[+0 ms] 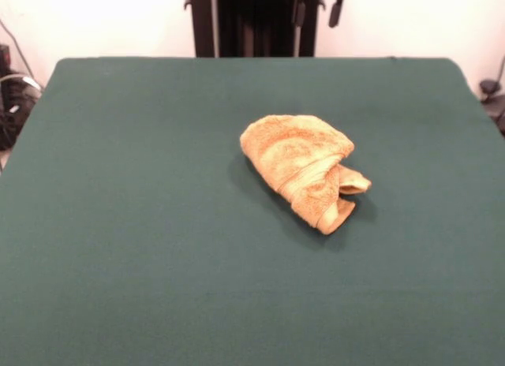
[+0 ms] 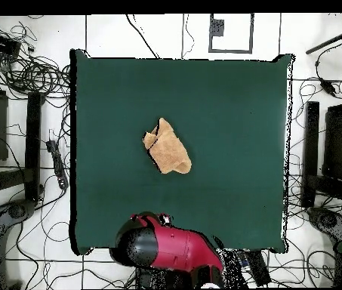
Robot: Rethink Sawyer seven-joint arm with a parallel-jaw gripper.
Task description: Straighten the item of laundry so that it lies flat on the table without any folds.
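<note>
Towel (image 1: 306, 169) is bunched in a folded heap near the centre of the counter (image 1: 142, 224), well clear of all edges, untouched; arm (image 2: 170, 249) is parked at one edge, pincer wide open.

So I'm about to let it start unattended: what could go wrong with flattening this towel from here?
The towel is bunched into a tight lump on the table, layers wrapped over each other, so a pinch may catch several layers and only drag the bundle. The loose flap beside it could fold under. The gripper is wide open.
</note>
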